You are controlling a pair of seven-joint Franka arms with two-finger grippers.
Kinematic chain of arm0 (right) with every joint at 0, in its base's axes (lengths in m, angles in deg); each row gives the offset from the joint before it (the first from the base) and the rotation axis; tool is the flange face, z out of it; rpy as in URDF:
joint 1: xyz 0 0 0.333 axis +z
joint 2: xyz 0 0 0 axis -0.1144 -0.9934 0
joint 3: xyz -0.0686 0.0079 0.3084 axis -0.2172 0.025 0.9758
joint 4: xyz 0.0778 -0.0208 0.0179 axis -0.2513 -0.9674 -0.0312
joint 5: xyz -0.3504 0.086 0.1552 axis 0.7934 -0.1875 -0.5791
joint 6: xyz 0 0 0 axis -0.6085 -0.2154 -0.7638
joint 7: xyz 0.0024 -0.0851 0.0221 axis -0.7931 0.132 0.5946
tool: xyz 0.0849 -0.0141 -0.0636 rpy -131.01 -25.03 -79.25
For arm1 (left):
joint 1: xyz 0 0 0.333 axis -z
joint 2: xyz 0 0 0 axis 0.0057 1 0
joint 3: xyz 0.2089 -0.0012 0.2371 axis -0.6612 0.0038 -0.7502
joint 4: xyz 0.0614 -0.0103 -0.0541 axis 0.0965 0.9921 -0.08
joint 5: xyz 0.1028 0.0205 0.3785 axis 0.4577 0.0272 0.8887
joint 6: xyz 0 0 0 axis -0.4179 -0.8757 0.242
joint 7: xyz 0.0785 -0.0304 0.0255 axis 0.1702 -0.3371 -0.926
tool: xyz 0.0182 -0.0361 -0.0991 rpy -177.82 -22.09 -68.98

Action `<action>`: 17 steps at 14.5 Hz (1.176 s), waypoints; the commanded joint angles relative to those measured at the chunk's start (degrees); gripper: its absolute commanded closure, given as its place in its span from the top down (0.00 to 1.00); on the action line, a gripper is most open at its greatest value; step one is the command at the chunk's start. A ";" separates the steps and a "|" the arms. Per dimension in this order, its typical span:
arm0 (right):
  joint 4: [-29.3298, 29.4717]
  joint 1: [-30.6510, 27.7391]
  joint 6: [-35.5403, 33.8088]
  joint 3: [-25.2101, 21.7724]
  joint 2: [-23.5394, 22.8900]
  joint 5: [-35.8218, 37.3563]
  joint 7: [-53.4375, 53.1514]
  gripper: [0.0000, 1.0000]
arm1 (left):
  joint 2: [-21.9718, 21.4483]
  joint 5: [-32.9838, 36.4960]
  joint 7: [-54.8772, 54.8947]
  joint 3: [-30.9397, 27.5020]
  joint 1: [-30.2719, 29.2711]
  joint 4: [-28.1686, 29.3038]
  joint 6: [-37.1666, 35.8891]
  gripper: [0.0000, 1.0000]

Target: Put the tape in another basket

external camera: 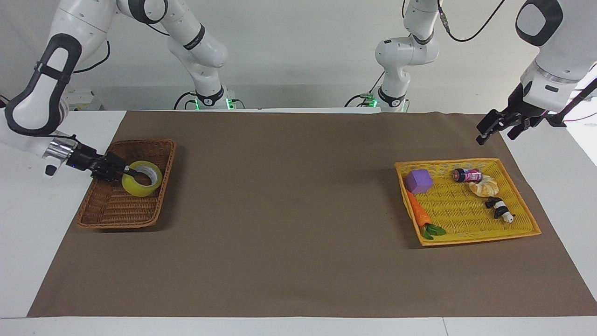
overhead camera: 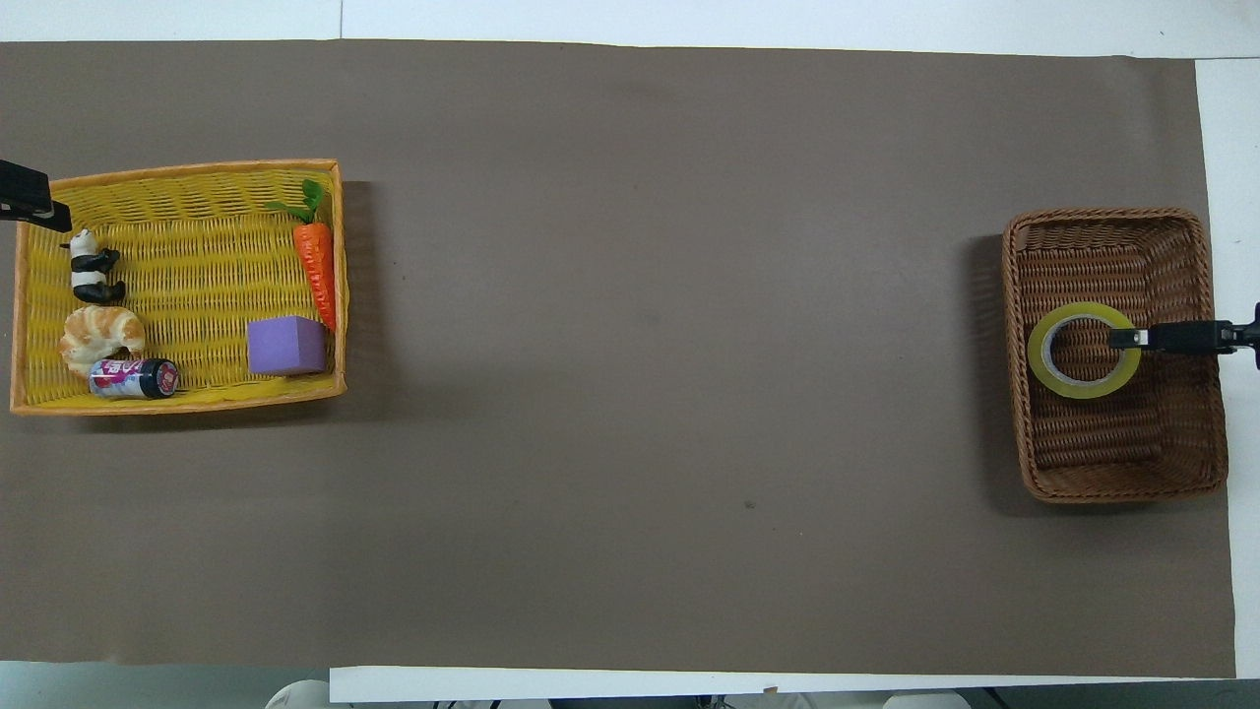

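At the middle left of the facing view, toward the right arm's end of the surface, we saw the wide roll of translucent yellow tape (external camera: 140,187) (overhead camera: 1083,388) tilted, its grey-white core opening upward, inside the dark brown woven wicker basket with sloping sides (external camera: 107,205) (overhead camera: 1122,443). The roll sat about midway along that basket, against the wall that faced the middle of the surface. The right hand (external camera: 130,172) (overhead camera: 1127,338) reached in low over the basket's outer wall and met the wall of the roll, its tip showing inside the core; we could not tell whether it was clamped on the roll or loosened from it. At the upper right of the facing view the left hand (external camera: 495,136) hung in the air with its jaws apart, holding nothing, above the brown cloth (external camera: 289,210) and a little nearer the top of the frame than the bright yellow flat woven basket (external camera: 466,214) (overhead camera: 197,266). That basket, at the middle right of the same view, held a purple foam cube (external camera: 419,181), an orange toy carrot (external camera: 417,212), a small can lying on its side (external camera: 467,175), a toy croissant (external camera: 484,187) and a small panda figure (external camera: 500,209).
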 commanded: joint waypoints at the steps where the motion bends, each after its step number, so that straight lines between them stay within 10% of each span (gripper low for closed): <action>1: -0.41 0.13 2.92 0.66 1.70 4.40 1.42 1.00 | -0.74 1.28 -0.20 -0.08 0.34 0.80 -0.74 1.00; 8: 4.60 12.85 9.35 0.75 9.96 28.74 -7.52 1.00 | -1.97 1.28 -0.29 -0.17 0.16 2.12 -5.03 1.00; 13: 6.88 20.33 -3.53 0.93 19.44 37.30 -34.76 1.00 | -1.97 3.91 0.07 0.27 0.86 0.79 -6.71 1.00; 17: 18.39 21.40 -17.28 1.10 18.49 38.88 -37.78 1.00 | -2.40 4.00 0.07 0.35 0.86 0.97 -9.35 1.00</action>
